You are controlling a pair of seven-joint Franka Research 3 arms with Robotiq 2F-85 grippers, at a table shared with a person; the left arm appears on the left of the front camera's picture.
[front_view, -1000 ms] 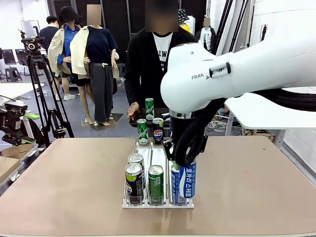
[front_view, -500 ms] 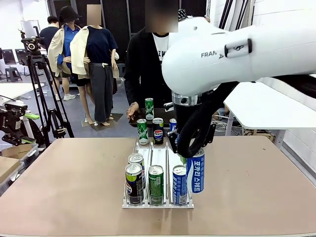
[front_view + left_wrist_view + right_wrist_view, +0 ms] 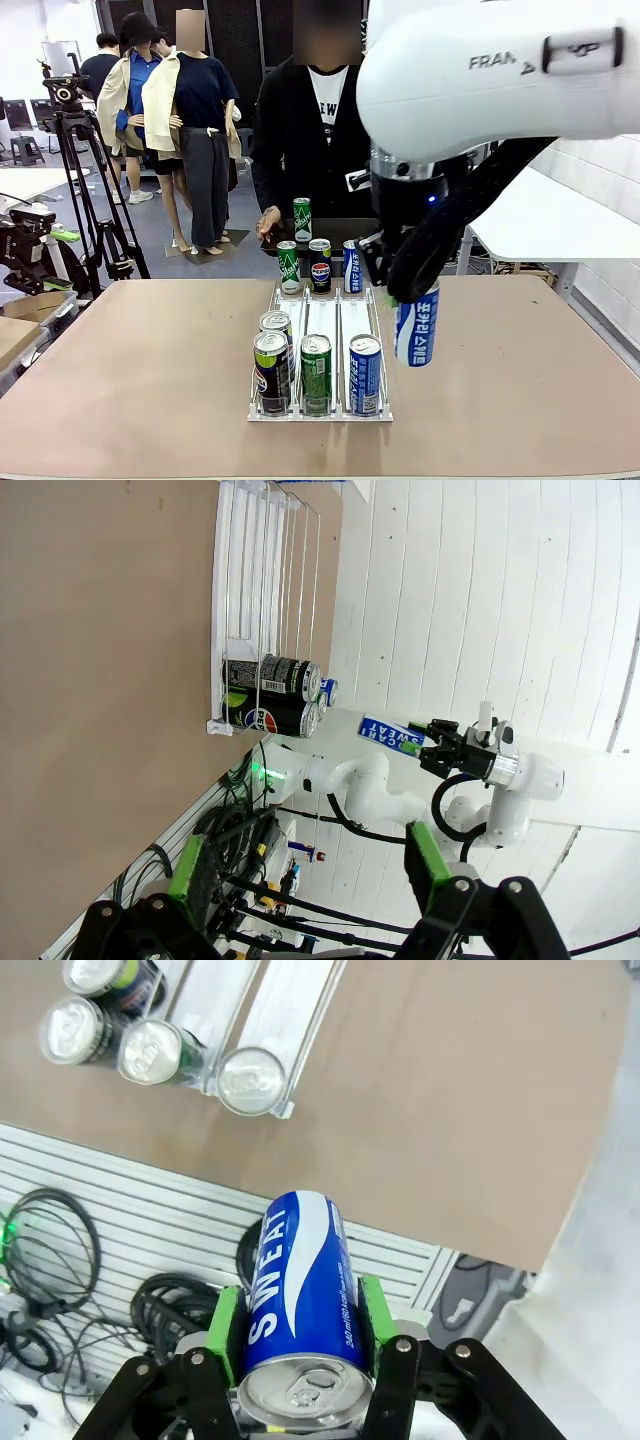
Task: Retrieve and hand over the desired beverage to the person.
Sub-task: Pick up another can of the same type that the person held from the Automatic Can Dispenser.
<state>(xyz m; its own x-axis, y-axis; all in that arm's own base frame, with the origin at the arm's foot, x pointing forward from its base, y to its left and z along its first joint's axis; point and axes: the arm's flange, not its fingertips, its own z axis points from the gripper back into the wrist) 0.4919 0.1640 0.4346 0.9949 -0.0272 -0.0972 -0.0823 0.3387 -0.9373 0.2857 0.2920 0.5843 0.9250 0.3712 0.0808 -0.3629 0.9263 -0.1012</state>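
The white wire rack (image 3: 319,408) stood on the brown counter (image 3: 120,370), its lanes running away toward the person. At the rack's near end stood a dark can (image 3: 270,369) in the left lane, a green can (image 3: 316,372) in the middle lane and a blue can (image 3: 365,373) in the right lane; one more can (image 3: 275,325) stood just behind the dark one. At the far end of the rack stood a green can (image 3: 288,266), a Pepsi can (image 3: 320,264) and another blue can (image 3: 352,266), with a further green can (image 3: 302,220) behind them (what it stood on could not be told).

The right hand (image 3: 402,292) was clenched on a blue and white Sweat can (image 3: 416,326), which hung upright in the air just right of the rack, well clear of the counter. In the right wrist view the green pads (image 3: 225,1332) pressed both sides of that Sweat can (image 3: 302,1300), its top toward the camera. In the left wrist view the left hand (image 3: 310,872) stood released, nothing between its pads.

A second earlier the held can had been lower in the air at the rack's near right corner; since then it had risen and moved right, away from the rack, and another blue can still stood at the right lane's front.

Across the counter stood the person (image 3: 310,140), one hand (image 3: 268,222) near the far cans.
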